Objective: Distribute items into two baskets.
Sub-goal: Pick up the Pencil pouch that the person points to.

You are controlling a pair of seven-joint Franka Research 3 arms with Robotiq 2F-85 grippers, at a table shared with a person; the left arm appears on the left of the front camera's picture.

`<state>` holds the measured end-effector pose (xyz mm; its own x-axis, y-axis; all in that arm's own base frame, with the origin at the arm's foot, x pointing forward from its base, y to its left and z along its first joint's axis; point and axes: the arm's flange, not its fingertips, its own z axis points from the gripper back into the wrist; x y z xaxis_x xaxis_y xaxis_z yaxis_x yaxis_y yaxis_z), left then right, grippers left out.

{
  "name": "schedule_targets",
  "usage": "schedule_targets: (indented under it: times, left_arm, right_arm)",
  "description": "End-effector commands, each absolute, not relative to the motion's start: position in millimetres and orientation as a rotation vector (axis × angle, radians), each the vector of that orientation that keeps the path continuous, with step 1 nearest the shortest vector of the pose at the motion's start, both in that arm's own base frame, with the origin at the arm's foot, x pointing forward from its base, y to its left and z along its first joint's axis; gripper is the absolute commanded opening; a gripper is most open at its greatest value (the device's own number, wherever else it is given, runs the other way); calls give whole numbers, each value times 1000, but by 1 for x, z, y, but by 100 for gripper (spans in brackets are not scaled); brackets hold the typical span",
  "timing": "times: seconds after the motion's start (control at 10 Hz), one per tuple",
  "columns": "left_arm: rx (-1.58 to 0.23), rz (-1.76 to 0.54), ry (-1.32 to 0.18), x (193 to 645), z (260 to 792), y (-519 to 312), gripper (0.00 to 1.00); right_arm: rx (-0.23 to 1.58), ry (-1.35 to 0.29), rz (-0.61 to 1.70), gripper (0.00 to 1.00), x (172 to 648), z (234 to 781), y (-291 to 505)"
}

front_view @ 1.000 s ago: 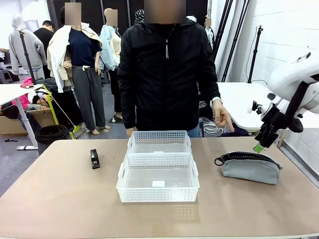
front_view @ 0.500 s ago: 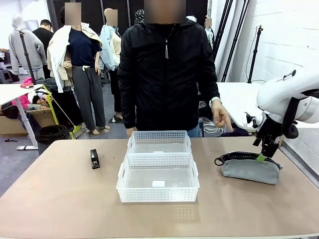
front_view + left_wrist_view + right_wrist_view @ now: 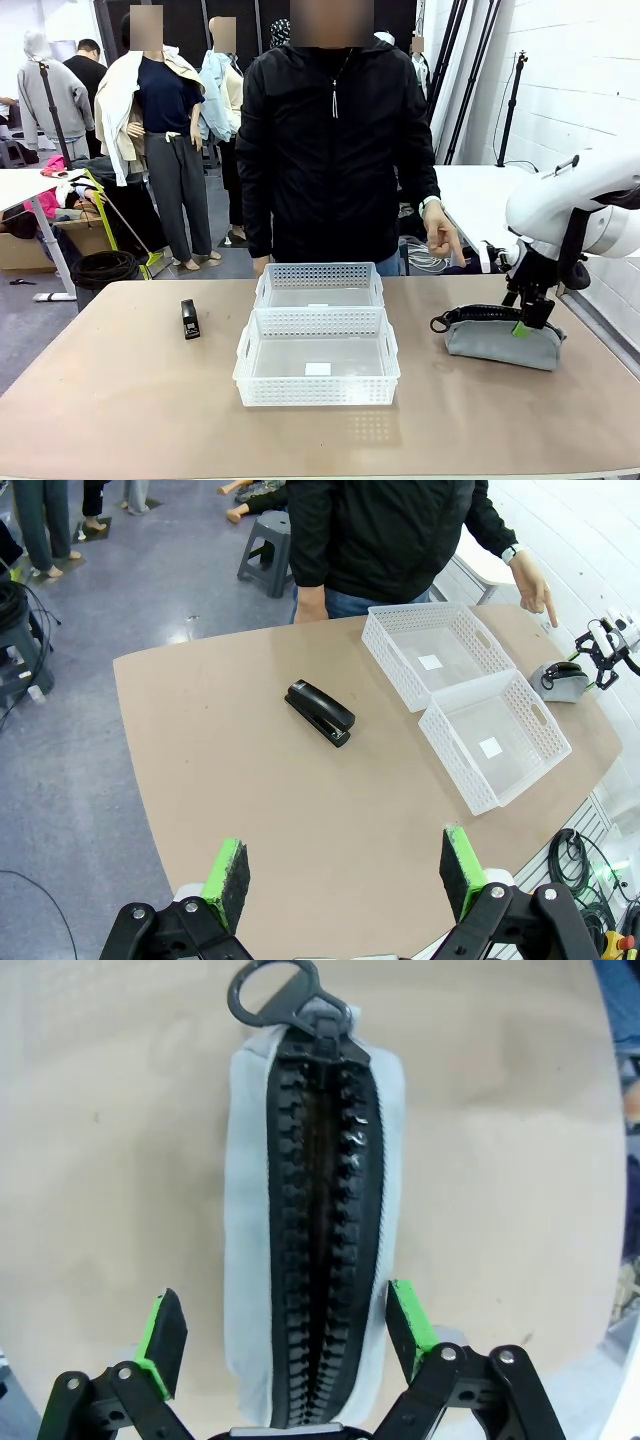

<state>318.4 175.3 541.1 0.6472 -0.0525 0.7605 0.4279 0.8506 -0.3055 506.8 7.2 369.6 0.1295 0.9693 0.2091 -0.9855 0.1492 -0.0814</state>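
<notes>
A black stapler (image 3: pixel 190 319) lies flat on the table (image 3: pixel 120 400), to the robot's left of 2 white lattice-walled baskets, apart from them with bare tabletop on every side. The near basket (image 3: pixel 316 392) and the far basket (image 3: pixel 320 274) stand touching in the middle of the table, one behind the other. Each has 1 small white label on its floor, the print too small to read.

To the right lies a grey pouch (image 3: pixel 495 345) with a black zipper (image 3: pixel 312 1210) along its top and a dark ring pull (image 3: pixel 268 988) at one end. It sits close to the table's right edge, with a bare strip between it and the baskets. The right gripper (image 3: pixel 525 322) hangs low over the pouch, its jaws apart, 1 green pad on each side of the pouch's end; whether they touch it, I cannot tell. The person's hand (image 3: pixel 440 235) points down toward the pouch.

The left gripper (image 3: pixel 343 873) is high above the table, its jaws wide apart with nothing between them.
</notes>
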Motion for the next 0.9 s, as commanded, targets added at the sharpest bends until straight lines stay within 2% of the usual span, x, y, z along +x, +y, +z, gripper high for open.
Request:
schedule_targets:
  times: [0.0, 0.8]
  left_arm:
    - [-498, -282, -841, 319, 541, 176, 100]
    - [-498, -282, -841, 319, 541, 176, 100]
  right_arm:
    - [77, -241, 1453, 100, 507, 357, 15]
    - [61, -186, 1465, 100, 506, 328, 29]
